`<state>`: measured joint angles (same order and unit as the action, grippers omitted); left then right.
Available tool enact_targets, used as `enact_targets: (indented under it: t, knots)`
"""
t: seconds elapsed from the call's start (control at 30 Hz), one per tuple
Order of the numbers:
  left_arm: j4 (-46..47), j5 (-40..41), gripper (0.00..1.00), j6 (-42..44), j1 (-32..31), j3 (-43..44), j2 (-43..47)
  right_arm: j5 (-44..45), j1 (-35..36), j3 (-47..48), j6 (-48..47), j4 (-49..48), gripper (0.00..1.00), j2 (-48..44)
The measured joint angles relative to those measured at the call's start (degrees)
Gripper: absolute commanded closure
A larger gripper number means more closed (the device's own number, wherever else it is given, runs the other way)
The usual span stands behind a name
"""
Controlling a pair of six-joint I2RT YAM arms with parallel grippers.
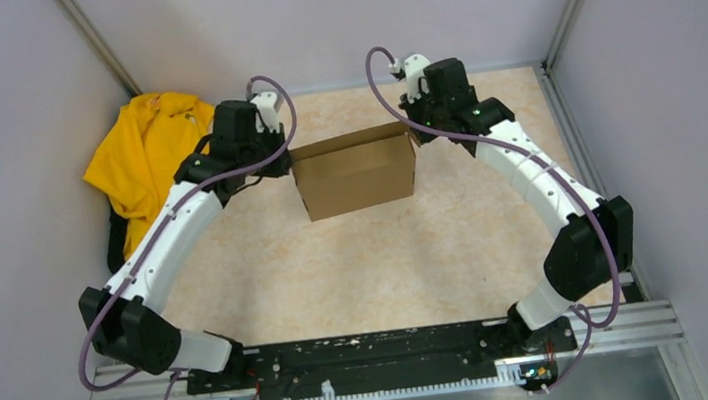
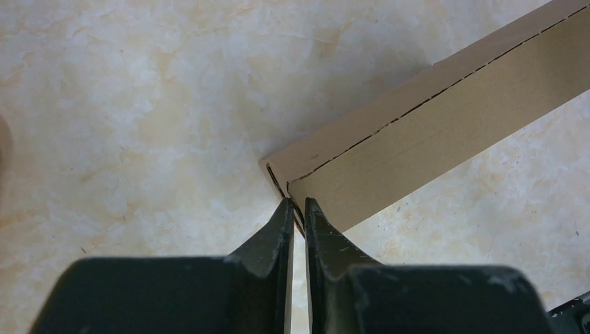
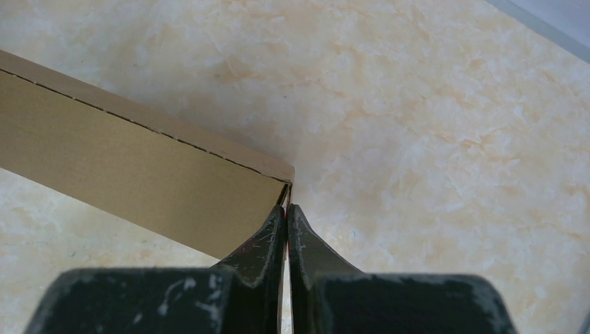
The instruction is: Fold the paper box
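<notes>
The paper box (image 1: 355,171) is plain brown cardboard, hanging over the table's far middle, held between both arms. My left gripper (image 1: 285,158) is shut on the box's left end wall; in the left wrist view the fingertips (image 2: 296,206) pinch the cardboard edge of the box (image 2: 431,132). My right gripper (image 1: 415,133) is shut on the right end wall; in the right wrist view the gripper (image 3: 286,209) clamps the thin edge of the box (image 3: 132,167).
A yellow cloth garment (image 1: 145,153) lies at the far left against the wall. Metal frame posts and grey walls enclose the marbled beige table (image 1: 378,268).
</notes>
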<state>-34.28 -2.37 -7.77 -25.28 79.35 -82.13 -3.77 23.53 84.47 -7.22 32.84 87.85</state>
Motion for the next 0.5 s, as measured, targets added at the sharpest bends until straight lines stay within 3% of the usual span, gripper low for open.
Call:
enact_targets:
  t: [0.5]
  knots:
    - [3.9,-0.2,0.87,-0.2,0.0,-5.3,2.6,0.3,0.4,0.0,0.9,0.3,1.0,0.0]
